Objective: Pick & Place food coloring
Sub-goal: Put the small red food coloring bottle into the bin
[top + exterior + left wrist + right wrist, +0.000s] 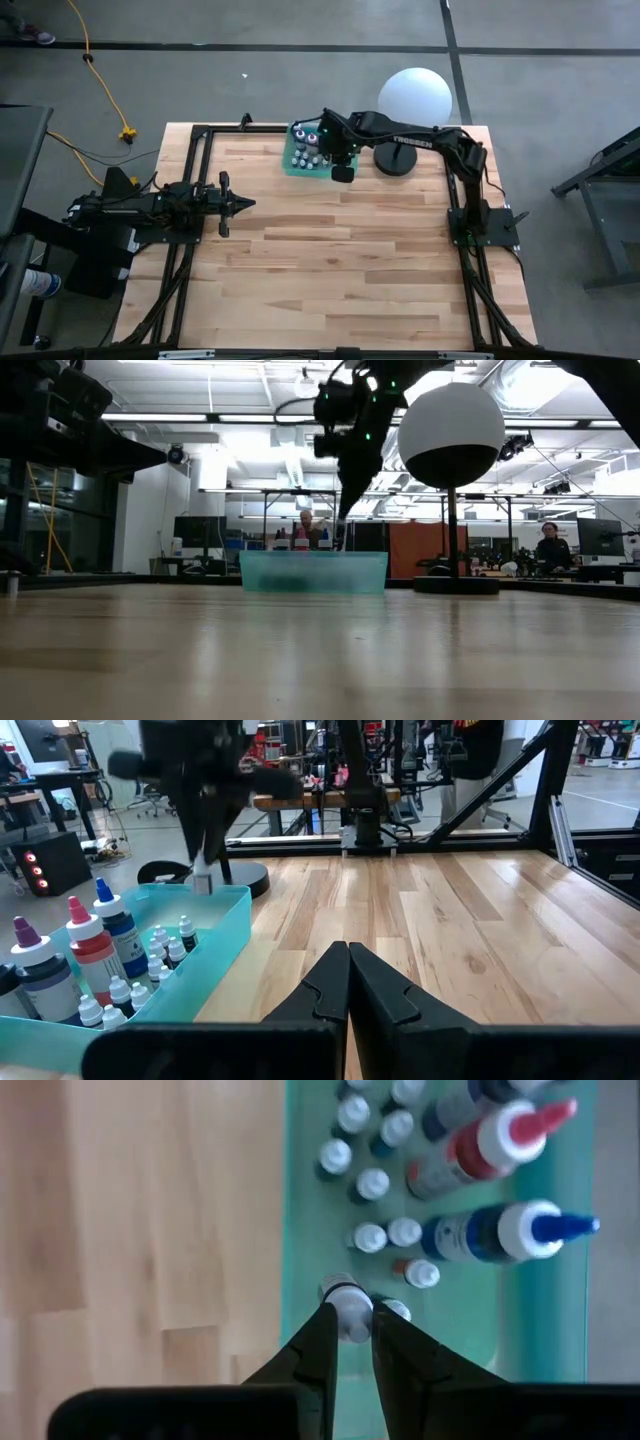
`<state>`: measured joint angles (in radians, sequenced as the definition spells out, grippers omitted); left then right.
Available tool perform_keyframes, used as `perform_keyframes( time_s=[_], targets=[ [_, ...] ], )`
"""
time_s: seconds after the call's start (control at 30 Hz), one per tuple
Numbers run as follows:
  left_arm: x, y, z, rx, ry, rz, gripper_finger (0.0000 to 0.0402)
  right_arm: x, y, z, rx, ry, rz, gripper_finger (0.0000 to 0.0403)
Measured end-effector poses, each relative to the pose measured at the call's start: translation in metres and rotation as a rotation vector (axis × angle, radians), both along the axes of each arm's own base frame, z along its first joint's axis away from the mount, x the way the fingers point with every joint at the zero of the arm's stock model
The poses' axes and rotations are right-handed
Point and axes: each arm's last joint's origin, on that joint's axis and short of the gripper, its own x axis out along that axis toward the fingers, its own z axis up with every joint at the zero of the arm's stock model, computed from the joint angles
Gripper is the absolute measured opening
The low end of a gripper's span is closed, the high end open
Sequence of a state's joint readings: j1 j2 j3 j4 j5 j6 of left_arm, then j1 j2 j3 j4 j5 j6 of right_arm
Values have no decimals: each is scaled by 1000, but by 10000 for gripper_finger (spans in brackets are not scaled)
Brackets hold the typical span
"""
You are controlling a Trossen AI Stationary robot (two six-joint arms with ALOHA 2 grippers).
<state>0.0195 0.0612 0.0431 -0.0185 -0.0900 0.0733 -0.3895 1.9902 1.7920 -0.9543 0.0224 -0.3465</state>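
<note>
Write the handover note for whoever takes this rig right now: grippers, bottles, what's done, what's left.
Right gripper: over the teal tray at the table's far side, shut on a small white-capped bottle at the tray's edge.
Left gripper: waiting at the table's left, shut, holding nothing.
Food coloring: the other bottles, small and larger, stand in the tray.
Done: one bottle gripped.
Left: no bottle lies on the bare table; placing the gripped bottle is still to do.

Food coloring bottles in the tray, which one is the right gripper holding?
The small white-capped bottle between the right gripper's fingers, lifted above the teal tray's edge; the others stand inside.
</note>
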Motion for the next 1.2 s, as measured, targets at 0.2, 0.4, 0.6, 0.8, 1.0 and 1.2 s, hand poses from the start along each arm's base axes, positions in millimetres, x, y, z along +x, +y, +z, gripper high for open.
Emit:
perform_keyframes(
  time_s=[0.2, 0.4, 0.6, 0.8, 1.0, 1.2],
  targets=[
    [0, 0, 0, 0, 0, 0, 0, 0, -7, -25, -30, -1, -80, 44],
    [0, 0, 0, 0, 0, 0, 0, 10, -21, -42, 18, 4, -245, 45],
    [0, 0, 0, 0, 0, -1, 0, 12, -35, -50, 76, 1, -413, 49],
    [0, 0, 0, 0, 1, -1, 0, 9, -41, -59, 133, 19, -478, 47],
    [0, 0, 0, 0, 1, -1, 0, 12, -42, -68, 158, 26, -482, 49],
    [0, 0, 0, 0, 1, -1, 0, 13, -41, -69, 159, 24, -481, 47]
  ],
)
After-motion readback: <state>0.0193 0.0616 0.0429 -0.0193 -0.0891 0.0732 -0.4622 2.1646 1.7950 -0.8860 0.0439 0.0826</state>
